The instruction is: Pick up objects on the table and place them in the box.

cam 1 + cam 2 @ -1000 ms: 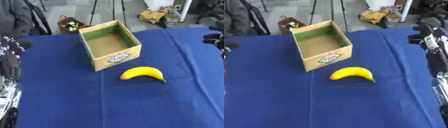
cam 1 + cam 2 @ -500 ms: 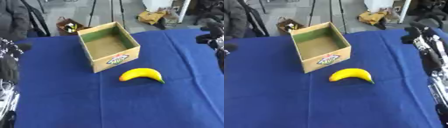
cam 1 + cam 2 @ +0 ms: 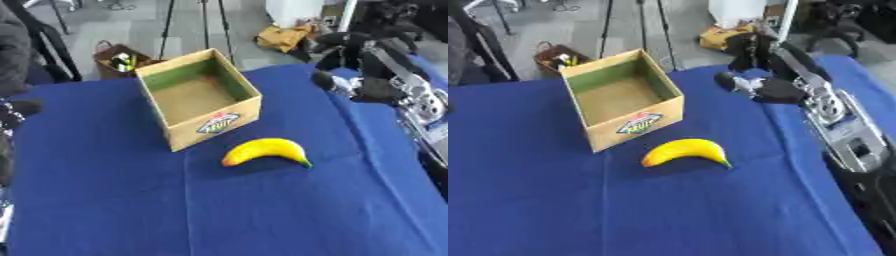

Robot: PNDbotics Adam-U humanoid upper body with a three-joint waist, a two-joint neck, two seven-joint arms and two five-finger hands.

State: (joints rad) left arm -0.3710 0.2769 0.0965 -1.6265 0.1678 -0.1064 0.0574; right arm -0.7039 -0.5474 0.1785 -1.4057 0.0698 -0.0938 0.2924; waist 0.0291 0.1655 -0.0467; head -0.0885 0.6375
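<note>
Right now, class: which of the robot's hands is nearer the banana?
Right. The right hand hangs above the table's far right, beyond the banana. The left hand shows only at the left edge, farther off.

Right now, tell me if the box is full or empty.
Empty. The box stands upright and open-topped, its bare brown floor showing; the banana lies outside, on the cloth beside it.

We see a grey floor [image 3: 254, 15] beyond the blue-clothed worktop [image 3: 105, 200], with black tripod legs [image 3: 210, 22], a brown basket [image 3: 118, 60] and a tan bag [image 3: 282, 37].
</note>
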